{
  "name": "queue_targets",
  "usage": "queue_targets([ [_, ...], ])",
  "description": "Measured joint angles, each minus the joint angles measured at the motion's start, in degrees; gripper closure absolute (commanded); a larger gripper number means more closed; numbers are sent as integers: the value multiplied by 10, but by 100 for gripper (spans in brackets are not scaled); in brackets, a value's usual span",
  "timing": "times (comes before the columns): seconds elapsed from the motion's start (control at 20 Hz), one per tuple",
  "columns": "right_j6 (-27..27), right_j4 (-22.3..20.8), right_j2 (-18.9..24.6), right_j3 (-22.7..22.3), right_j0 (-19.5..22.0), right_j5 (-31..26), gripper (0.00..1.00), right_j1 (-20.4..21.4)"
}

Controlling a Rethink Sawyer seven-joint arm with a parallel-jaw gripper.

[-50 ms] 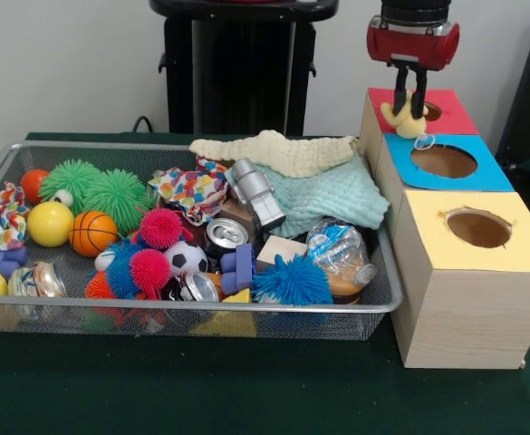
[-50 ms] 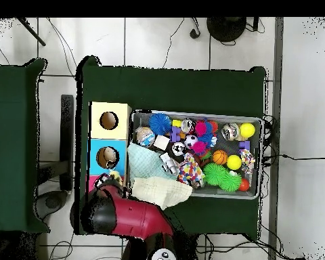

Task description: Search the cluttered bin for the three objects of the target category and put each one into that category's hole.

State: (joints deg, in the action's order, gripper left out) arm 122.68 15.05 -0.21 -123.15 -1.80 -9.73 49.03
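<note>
— Yellow toy point(image 1: 408, 120): where is it?
— Pinched in the hand point(image 1: 409, 109), its fingers point(image 1: 399, 89) closed on it, hanging above the red hole point(image 1: 430, 111) of the wooden box point(image 1: 464, 299).

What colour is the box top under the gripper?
Red; the gripper holds a pale yellow object over it. The front view shows this best.

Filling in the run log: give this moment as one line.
gripper: shut on pale yellow soft toy | position: over red-topped hole of wooden box | toy: not yet released | wire mesh bin: cluttered
</note>
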Motion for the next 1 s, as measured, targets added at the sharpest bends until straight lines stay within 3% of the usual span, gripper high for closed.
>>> queue_targets([
  [1.0, 0, 77, -6, -33, -59, 1, 100, 8],
])
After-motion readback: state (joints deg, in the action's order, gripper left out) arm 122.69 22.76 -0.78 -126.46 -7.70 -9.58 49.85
